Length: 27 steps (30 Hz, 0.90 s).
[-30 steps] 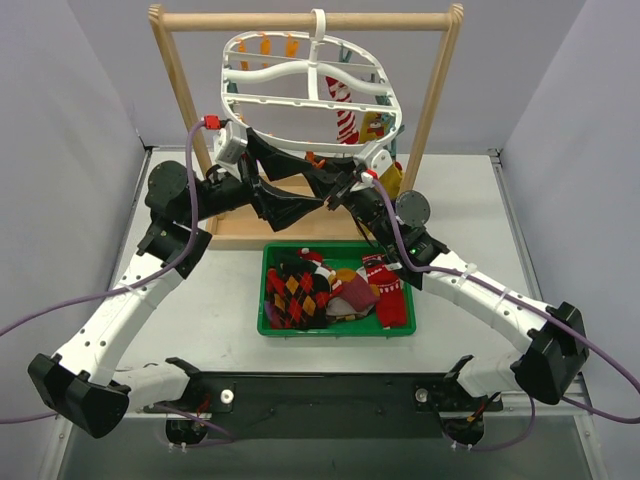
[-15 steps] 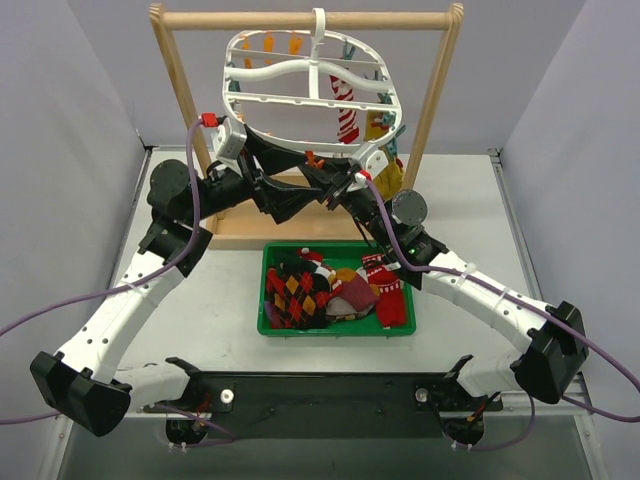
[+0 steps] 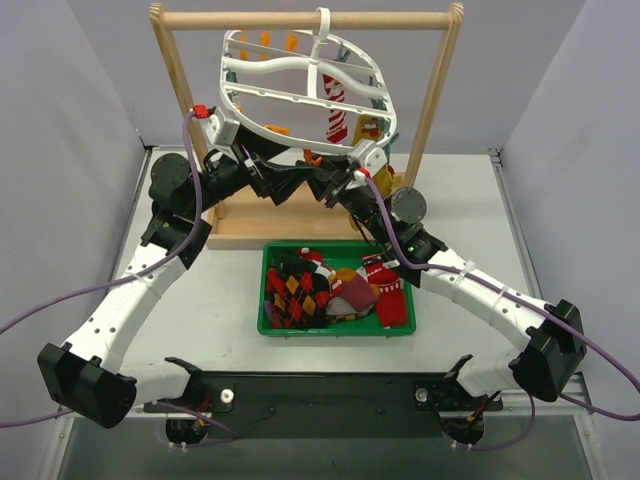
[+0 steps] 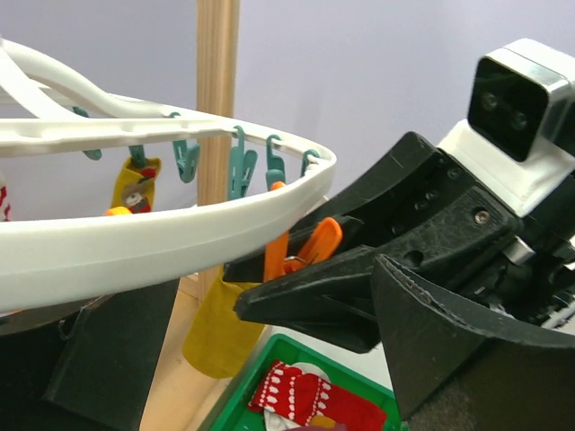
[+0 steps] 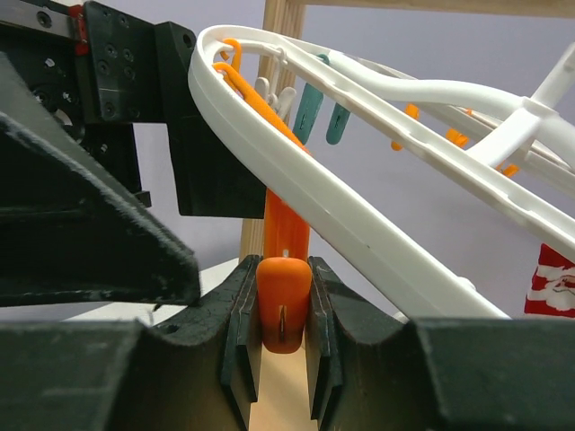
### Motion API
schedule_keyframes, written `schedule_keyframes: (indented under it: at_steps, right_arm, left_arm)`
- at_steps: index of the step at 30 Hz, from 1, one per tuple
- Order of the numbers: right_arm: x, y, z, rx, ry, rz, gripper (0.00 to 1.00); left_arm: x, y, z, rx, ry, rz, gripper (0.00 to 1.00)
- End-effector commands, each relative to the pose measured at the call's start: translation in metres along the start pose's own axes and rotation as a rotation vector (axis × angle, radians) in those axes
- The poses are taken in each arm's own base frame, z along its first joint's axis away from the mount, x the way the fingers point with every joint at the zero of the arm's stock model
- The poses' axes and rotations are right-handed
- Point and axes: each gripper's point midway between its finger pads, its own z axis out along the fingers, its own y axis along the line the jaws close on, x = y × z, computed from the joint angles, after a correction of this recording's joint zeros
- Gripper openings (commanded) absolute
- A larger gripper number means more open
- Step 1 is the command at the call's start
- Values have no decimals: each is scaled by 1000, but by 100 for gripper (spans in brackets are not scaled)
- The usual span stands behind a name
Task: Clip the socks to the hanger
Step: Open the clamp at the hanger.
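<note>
Left side: the left gripper [image 3: 272,178] sits up under the near-left rim of the hanger [image 3: 227,75]; its fingers stand wide apart and clamp nothing; in the left wrist view the white rim crosses above the gap between them; contact with either finger cannot be told.

Centre: the hanger hangs by its hook from the top bar of the wooden rack [image 3: 300,20]; it is tilted, near rim lower; teal clips [image 4: 238,166] dangle along the rim.

Just right of centre: the right gripper [image 5: 284,314] is closed on an orange clip [image 5: 284,301] that hangs from the near rim; one finger presses each side of the clip.

Right part of the hanger: a striped sock [image 3: 335,112] and a yellow sock [image 3: 368,128] hang from clips, side by side.

Near side, between the arms: the remaining socks [image 3: 330,290] lie heaped in the green bin [image 3: 335,331]; the bin stands on the table just in front of the rack base.
</note>
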Motion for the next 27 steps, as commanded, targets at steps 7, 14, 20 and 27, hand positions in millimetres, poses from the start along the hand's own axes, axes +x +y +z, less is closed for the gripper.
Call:
schedule_keyframes:
  at_steps: [7, 14, 20, 27]
  right_arm:
    - [-33, 18, 10, -91, -109, 7, 0]
    - [-32, 20, 13, -102, -96, 12, 0]
    - [-29, 22, 14, -106, -75, 15, 0]
    - [-26, 24, 15, -115, -63, 14, 0]
  left_arm:
    - [-19, 0, 13, 13, -71, 39, 97]
    - [-17, -10, 17, 57, -62, 62, 97]
    - [-13, -13, 21, 79, -50, 92, 97]
    - [-10, -10, 23, 70, -42, 106, 95]
